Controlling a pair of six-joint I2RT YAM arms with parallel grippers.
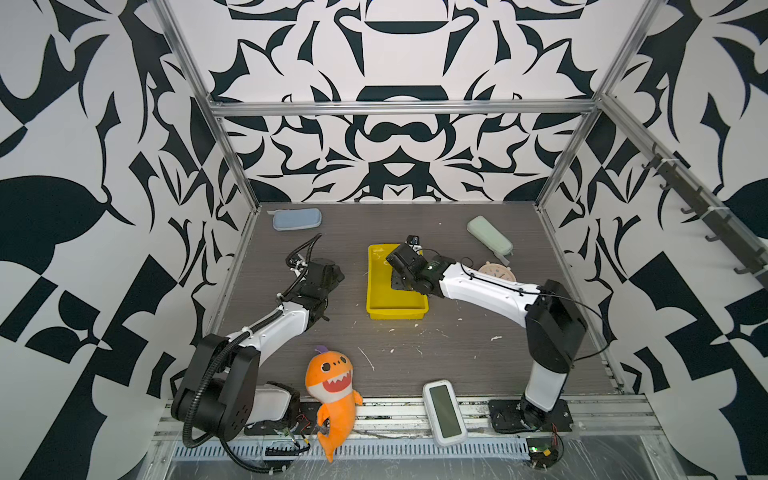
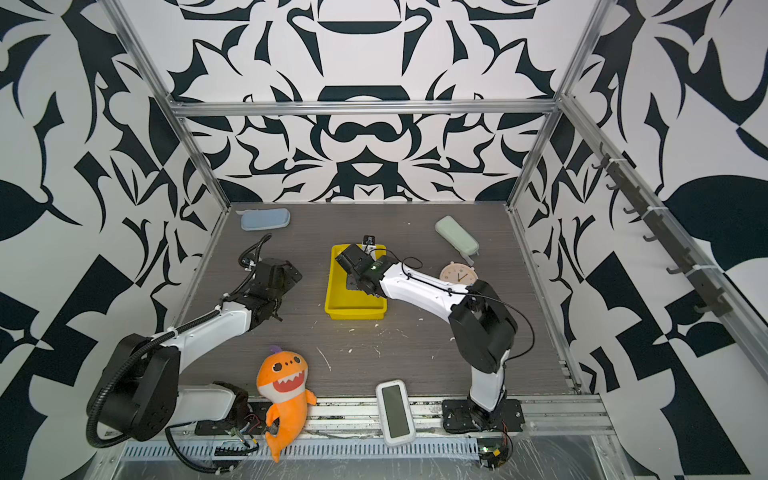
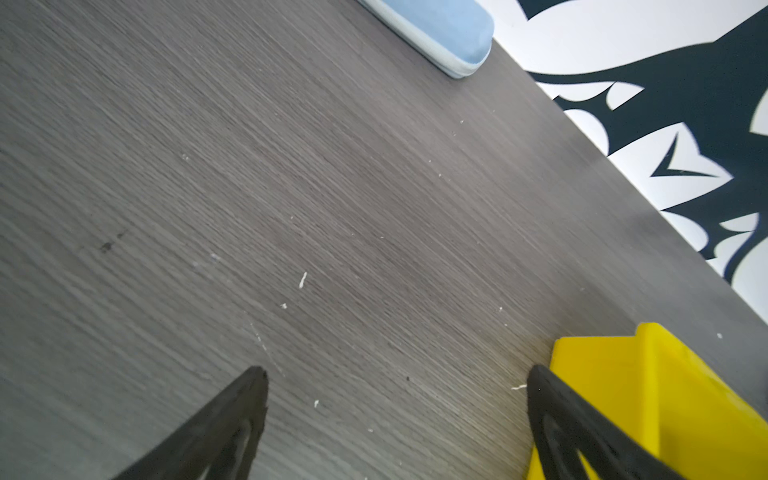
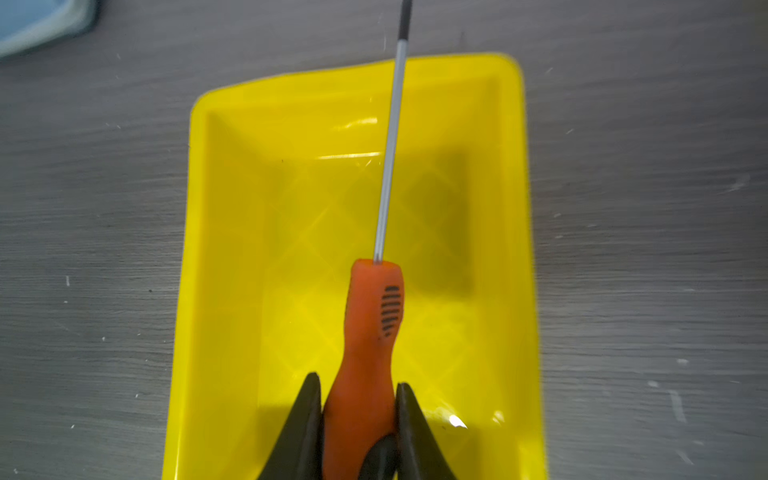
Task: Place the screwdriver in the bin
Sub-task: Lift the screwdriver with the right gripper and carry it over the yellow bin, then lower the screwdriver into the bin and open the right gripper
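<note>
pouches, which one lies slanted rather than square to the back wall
The pale green pouch, back right by the clock: it lies diagonally, while the blue-grey pouch, back left, runs along the back wall.

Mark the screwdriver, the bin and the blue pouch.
screwdriver point(image 4: 365, 332): right wrist view, on the orange handle.
bin point(image 1: 397, 314): in a top view, on the near outer wall.
blue pouch point(image 3: 440, 29): left wrist view, on its top face.
</note>
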